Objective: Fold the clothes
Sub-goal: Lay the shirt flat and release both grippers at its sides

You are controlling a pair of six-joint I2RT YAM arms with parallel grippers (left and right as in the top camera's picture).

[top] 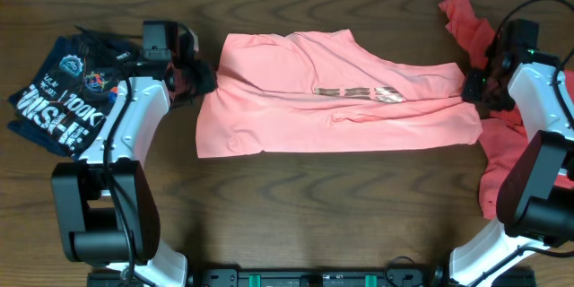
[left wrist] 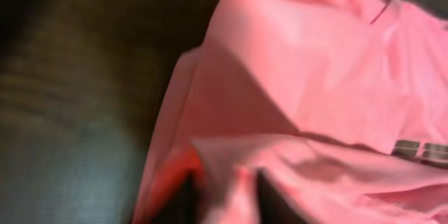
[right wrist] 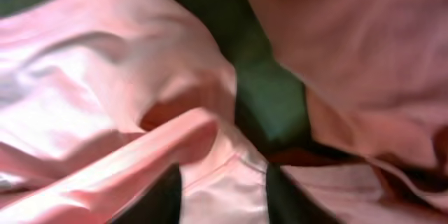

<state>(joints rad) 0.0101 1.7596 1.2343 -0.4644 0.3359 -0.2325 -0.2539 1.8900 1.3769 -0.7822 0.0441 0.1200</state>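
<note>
Left fingers (left wrist: 274, 206): I am opening them, it seems through the blur, beside the pink shirt (top: 341, 99) edge.
Right fingers (right wrist: 159, 197): I am opening them at the opposite edge, fabric loose between them.
Shirt: lying spread on the desk (top: 341, 206), stretching between both pairs of fingers.
Dark printed shirt (top: 63, 99): lying outward of my left ones.

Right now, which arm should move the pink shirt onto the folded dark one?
Left, probably. The left gripper sits at the pink shirt's left edge, beside the dark shirt. The right gripper is at the far end, by the red cloth.
</note>
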